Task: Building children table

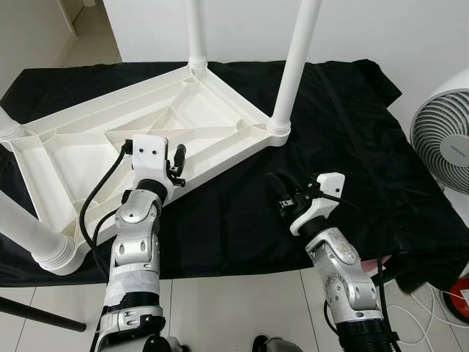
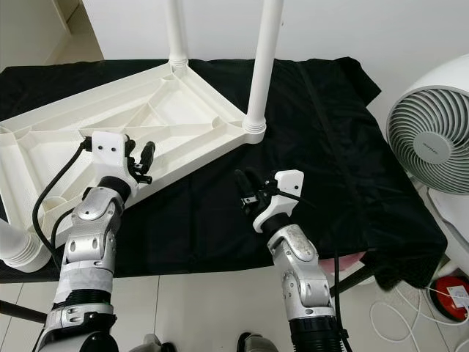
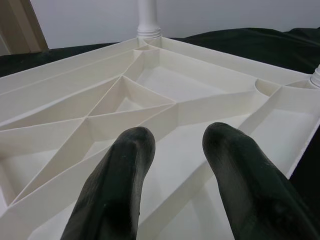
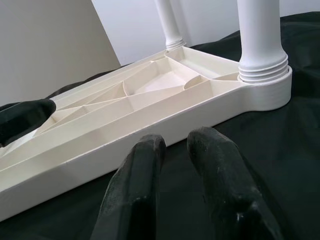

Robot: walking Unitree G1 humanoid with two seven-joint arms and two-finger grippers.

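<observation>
Inverted white children's table [image 1: 146,139] on black cloth [image 1: 344,147], toward left edge, legs up. Left gripper [image 1: 173,163] above near rim, fingers spread, empty. Right gripper [image 1: 287,192] over cloth, fingers slightly parted. Probably light, rigid, slick plastic; grip ribs or rim.

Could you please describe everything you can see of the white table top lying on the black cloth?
The white table top looks like moulded plastic and lies upside down on the black cloth, its ribbed underside facing up with diagonal ribs forming triangular cells. White round legs stand upright in threaded sockets at its corners, four of them visible. The left gripper hovers open over its near edge; whether it touches is unclear. The right gripper sits over the cloth, apart from the top, fingers slightly parted.
</observation>
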